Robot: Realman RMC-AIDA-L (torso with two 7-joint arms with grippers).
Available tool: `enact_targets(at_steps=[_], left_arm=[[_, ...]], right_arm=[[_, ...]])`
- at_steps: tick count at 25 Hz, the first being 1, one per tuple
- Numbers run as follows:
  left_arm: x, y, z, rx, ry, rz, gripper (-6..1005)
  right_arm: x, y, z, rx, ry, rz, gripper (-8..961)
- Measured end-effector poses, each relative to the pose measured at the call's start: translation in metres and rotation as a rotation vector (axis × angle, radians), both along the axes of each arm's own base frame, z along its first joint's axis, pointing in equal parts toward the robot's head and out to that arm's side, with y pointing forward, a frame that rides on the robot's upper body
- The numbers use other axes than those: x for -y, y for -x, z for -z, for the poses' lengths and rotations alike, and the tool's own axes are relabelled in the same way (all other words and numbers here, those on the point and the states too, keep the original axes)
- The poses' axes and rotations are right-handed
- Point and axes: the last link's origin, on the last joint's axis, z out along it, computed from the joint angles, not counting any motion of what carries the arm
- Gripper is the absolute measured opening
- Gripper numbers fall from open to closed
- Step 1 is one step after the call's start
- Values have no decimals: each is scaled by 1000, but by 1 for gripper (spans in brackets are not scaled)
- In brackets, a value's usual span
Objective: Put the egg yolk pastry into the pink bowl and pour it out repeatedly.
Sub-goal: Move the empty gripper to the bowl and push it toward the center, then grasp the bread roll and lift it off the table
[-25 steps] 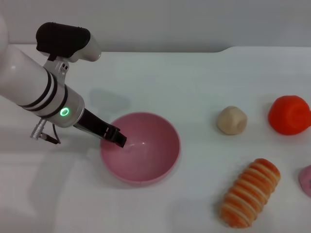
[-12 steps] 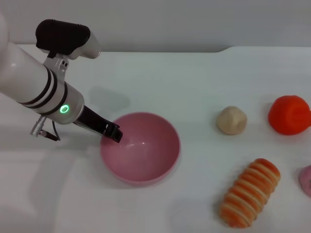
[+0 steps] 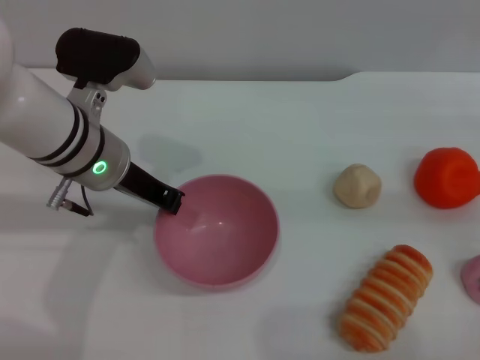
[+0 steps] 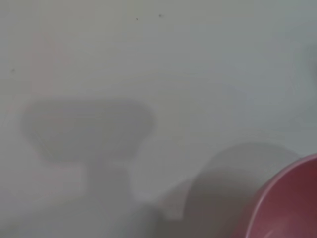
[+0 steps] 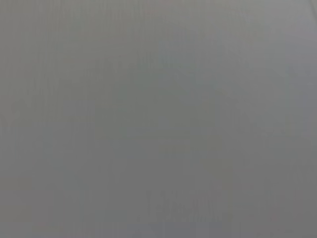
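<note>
Nearest the robot, at the right front of the white table [image 3: 300,135], lies an orange-and-cream striped roll [image 3: 386,298], slanted. Beside it, at the right edge of the head view, a sliver of a pink object [image 3: 472,279] shows, too cut off to identify.

Left of the roll, well apart from it, sits the pink bowl [image 3: 225,247], upright, with nothing inside it. The left gripper [image 3: 171,201] reaches down at the bowl's left rim, its dark tip at the rim's edge. Whether the claw is pinching the rim or standing apart, I cannot tell, since only one dark finger end shows. The white left arm, with black bands and a green light, slants up and away to the left. The left wrist view shows a curve of the same bowl rim [image 4: 292,198] over bare table.

Farther back on the right, the egg yolk pastry [image 3: 358,185] rests on the table, well clear of the bowl. Just right of it sits an orange-red rounded object [image 3: 447,177].

The right gripper is out of sight; its wrist view is plain grey.
</note>
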Motion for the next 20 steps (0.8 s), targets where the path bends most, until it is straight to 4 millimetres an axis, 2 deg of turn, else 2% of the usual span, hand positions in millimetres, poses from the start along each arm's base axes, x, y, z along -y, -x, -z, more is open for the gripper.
enact_targets(at_steps=[2, 11, 14, 16, 20], left_arm=[[0, 0, 0, 2, -1, -1, 40], [-5, 0, -3, 29, -43, 4, 41], [-17, -8, -16, 74, -111, 13, 40], [-28, -16, -33, 112, -166, 17, 40], [-43, -28, -60, 167, -251, 56, 40]], right_arm=[[0, 0, 0, 0, 0, 0, 411], [1, 0, 0, -32, 11, -18, 406], [-1, 3, -1, -78, 54, -59, 405], [-5, 8, -4, -113, 128, -110, 404], [-15, 34, -12, -164, 385, -251, 402]])
